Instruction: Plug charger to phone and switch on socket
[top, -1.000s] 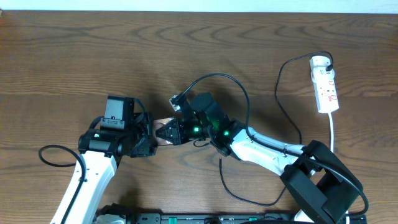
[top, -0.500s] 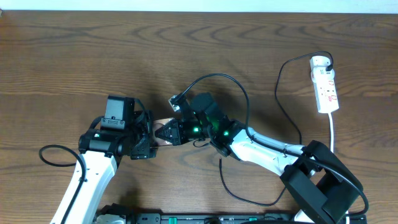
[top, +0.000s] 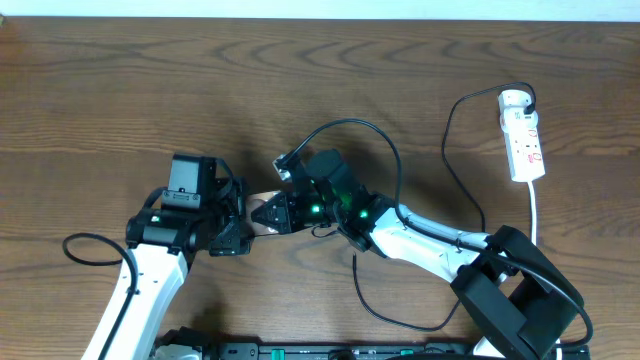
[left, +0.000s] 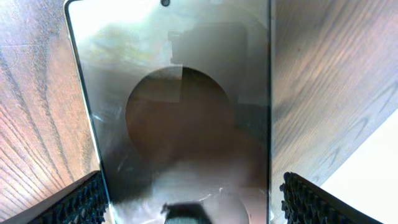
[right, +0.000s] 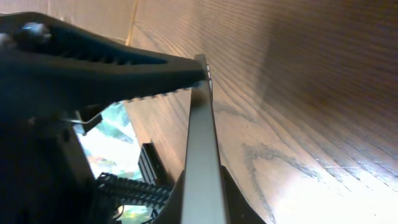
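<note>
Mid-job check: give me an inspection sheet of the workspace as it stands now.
Surface: brown wooden table.
Job's things: phone mid-table between the two arms; socket at far right; charger runs from the socket toward the right arm, tip not made out.
Clutter: nothing seen.
Grippers: left pincer open, straddling the phone; right pincer shut on the phone's edge.
Cables: white cord trails from the socket toward the near edge.
Surroundings: pale strip beyond the far edge.

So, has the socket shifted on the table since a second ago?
No. In the overhead view the socket sits at the same spot on the table's right side.
</note>
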